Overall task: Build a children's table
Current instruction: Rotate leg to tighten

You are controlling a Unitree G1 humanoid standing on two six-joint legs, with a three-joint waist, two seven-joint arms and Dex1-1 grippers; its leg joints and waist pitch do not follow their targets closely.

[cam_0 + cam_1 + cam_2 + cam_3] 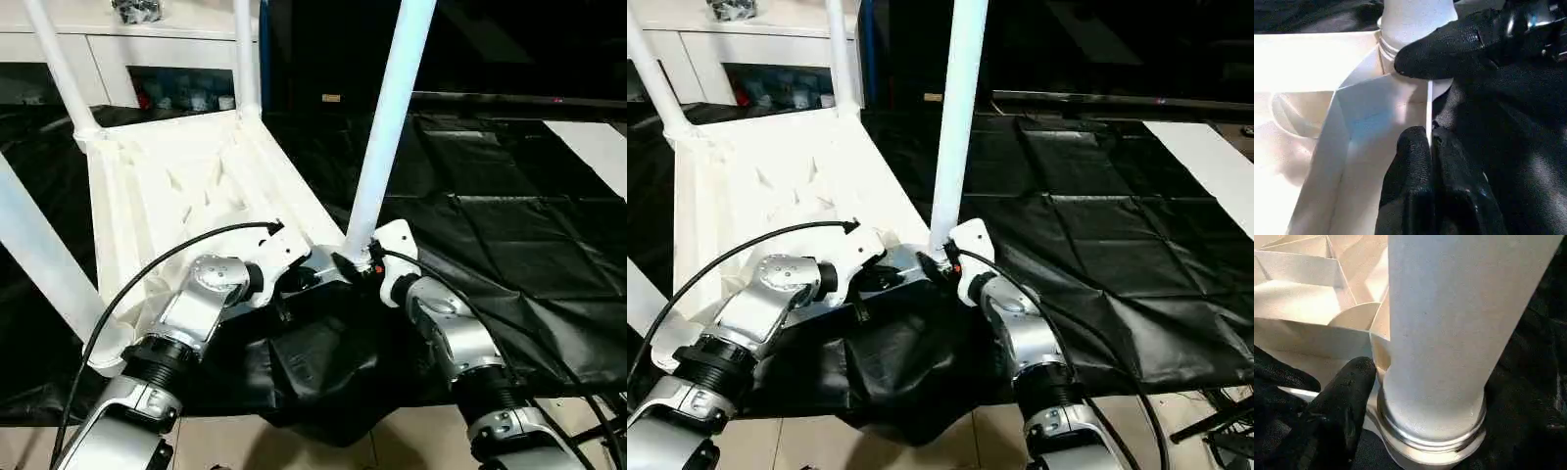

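Table top [196, 186]: lay upside down on the black sheet [509, 235], ribbed underside facing up, legs rising from its corner sockets.
Near leg [387, 127]: stood upright in the corner socket closest to the robot, its base ring seated at the socket [1430, 431].
Other legs: two rose from the far corners [245, 59], one slanted past the picture's left edge [39, 255].
Left end effector [1430, 147]: clenched, its two black fingers pinching the thin white edge of the table top just beside the near socket.
Right end effector [1415, 396]: fingers spread around the base of the near leg, one fingertip [1352, 382] against the socket; whether it gripped the leg could not be told.
Cabinet [118, 49]: white, behind the table top.
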